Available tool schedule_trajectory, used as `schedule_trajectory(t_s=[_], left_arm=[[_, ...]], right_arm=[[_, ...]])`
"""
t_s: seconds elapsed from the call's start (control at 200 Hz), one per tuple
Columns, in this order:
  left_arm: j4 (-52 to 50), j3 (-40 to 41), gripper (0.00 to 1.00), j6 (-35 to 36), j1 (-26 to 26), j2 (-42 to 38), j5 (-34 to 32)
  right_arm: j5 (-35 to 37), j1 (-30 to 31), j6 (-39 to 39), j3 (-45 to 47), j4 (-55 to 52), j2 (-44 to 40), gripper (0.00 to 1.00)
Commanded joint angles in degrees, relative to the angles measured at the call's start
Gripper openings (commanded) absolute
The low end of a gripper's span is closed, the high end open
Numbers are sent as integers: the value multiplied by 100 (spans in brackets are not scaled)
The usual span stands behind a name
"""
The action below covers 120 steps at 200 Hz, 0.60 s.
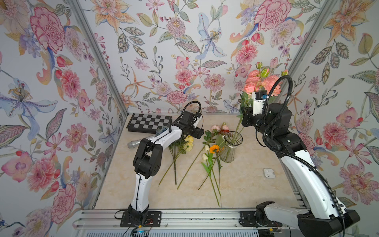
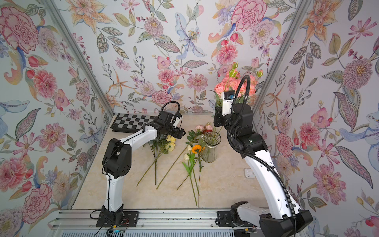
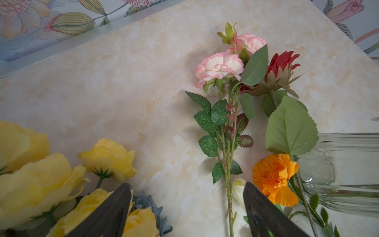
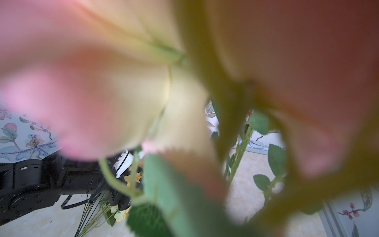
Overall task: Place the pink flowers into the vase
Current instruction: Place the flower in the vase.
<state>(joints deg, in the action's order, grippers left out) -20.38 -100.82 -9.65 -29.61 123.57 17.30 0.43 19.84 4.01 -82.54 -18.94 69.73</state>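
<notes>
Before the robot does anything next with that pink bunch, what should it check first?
1. Right claw shut on the pink flowers: ok.
2. Their stems inside the ribbed glass vase: ok.
3. Vase upright: ok.
4. Left claw open, apart from vase: ok.
5. Stems touching the vase bottom: cannot tell.
6. Right wrist view unobstructed: not ok, blurred blooms fill it.

The scene holds one clear ribbed glass vase [image 1: 228, 153], one bunch of salmon-pink flowers [image 1: 268, 83], one yellow bunch [image 1: 189, 141], one pale pink-edged spray [image 3: 219, 65], one red bloom [image 3: 281, 63], one orange bloom [image 3: 272, 176], two cream tulip buds [image 1: 206, 147] and one chequered board [image 1: 148, 122].
</notes>
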Motion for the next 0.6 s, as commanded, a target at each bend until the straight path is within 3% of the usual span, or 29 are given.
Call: schedule_trajectory(t_s=[0.0, 0.14, 0.37, 0.595], left_arm=[[-572, -313, 84, 235, -140, 330, -261], [-750, -361, 80, 270, -245, 500, -332], [-845, -88, 75, 288, -359, 515, -236], [-1004, -31, 68, 323, -516, 555, -281]], right_arm=[[-127, -30, 98, 133, 118, 147, 13], [-150, -35, 99, 218, 116, 289, 29], [3, -25, 114, 234, 118, 374, 73], [32, 17, 108, 185, 113, 275, 89]])
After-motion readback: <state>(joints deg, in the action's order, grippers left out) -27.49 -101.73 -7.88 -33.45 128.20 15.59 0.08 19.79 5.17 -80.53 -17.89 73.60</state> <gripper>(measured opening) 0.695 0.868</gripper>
